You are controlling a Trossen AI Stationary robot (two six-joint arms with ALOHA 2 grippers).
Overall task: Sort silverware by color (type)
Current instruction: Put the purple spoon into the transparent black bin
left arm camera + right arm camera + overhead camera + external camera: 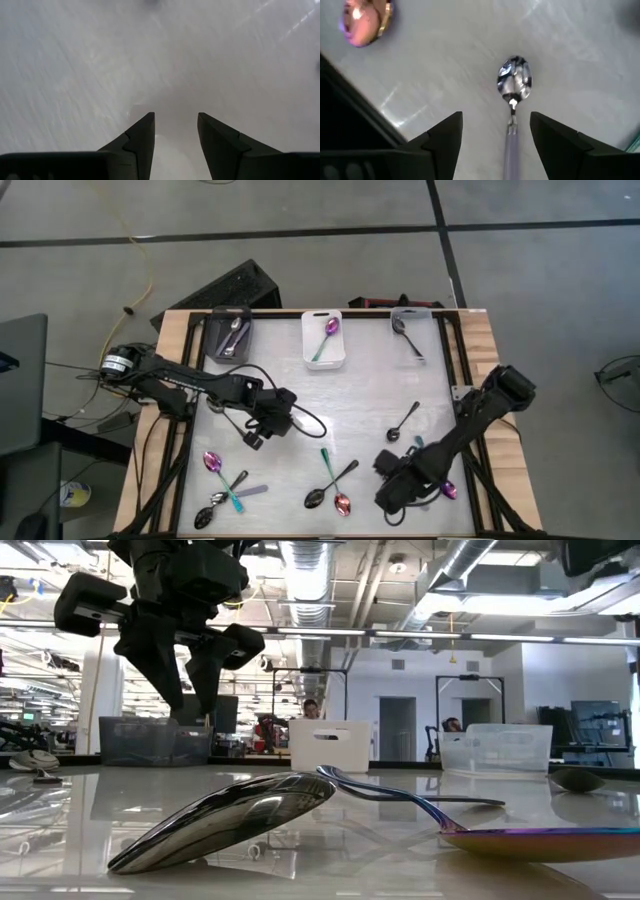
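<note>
Silverware [330, 485] is scattered over the near half of the table [370, 395], while four spoons already lie in the bins along the far edge: two silver spoons [232, 337] in the dark left bin [228, 336], an iridescent spoon [327, 337] in the white middle bin [323, 340], and a black spoon [405, 338] in the clear right bin [415, 335]. A cluster of crossed spoons [225, 492] is seen near the front left, a black-and-iridescent pair at front centre, and a lone black spoon [404, 421] right of centre.

In the right wrist view a silver spoon with a pale handle [513, 95] is framed between the fingers [445, 137] of the right tool [400, 480] — the jaws are spread wide, nothing is gripped, and the handle runs between them. The left tool [282, 420] is held over bare table left of centre, jaws parted and empty. A person [311, 710] is visible in the room beyond.
</note>
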